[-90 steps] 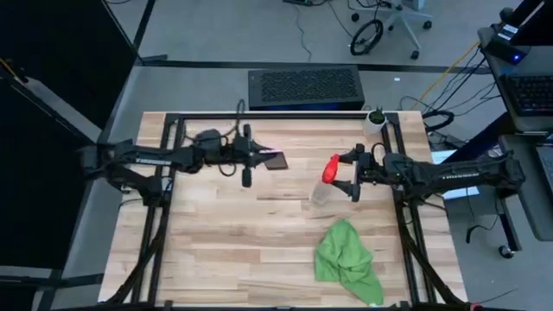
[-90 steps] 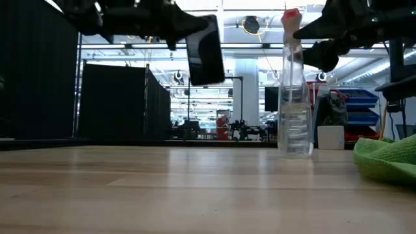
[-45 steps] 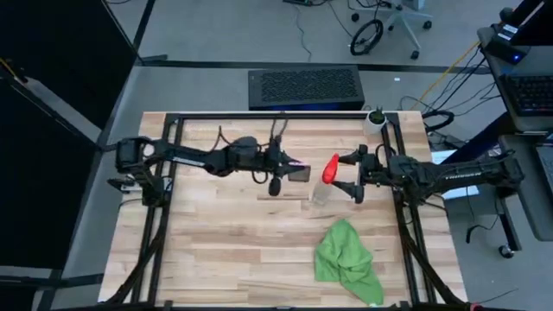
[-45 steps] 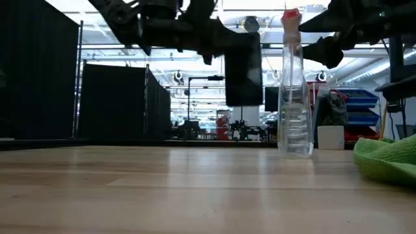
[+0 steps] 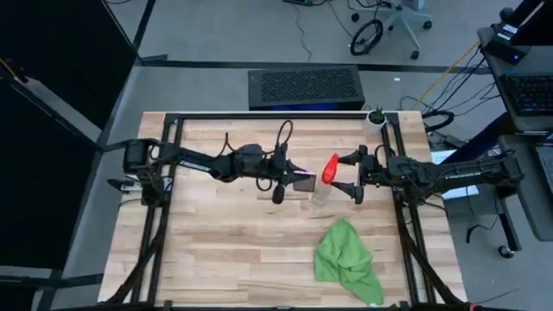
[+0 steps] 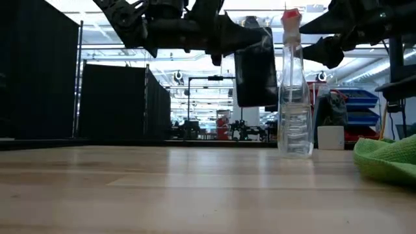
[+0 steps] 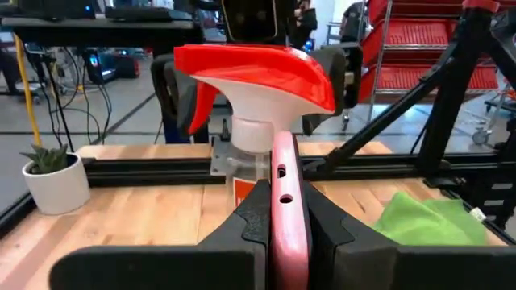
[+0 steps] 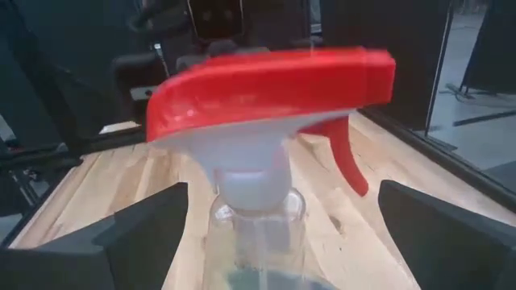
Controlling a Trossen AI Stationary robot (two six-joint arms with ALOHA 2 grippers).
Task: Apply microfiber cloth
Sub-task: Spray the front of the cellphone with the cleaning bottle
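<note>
The pale planked wooden surface (image 5: 233, 250) stands in a workshop hall with black partitions. The bright green microfiber cloth (image 5: 347, 261) lies untouched near its front right, likely awaiting wiping. The clear spray bottle with red nozzle (image 5: 324, 180) stands between the right gripper (image 5: 353, 176)'s spread fingers. The left gripper (image 5: 291, 181) clamps the small black phone (image 5: 303, 182) beside the nozzle, seemingly for spraying.

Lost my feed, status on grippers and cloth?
Left gripper shut on phone, held beside spray bottle. Right gripper open around bottle. Microfiber cloth untouched.
</note>
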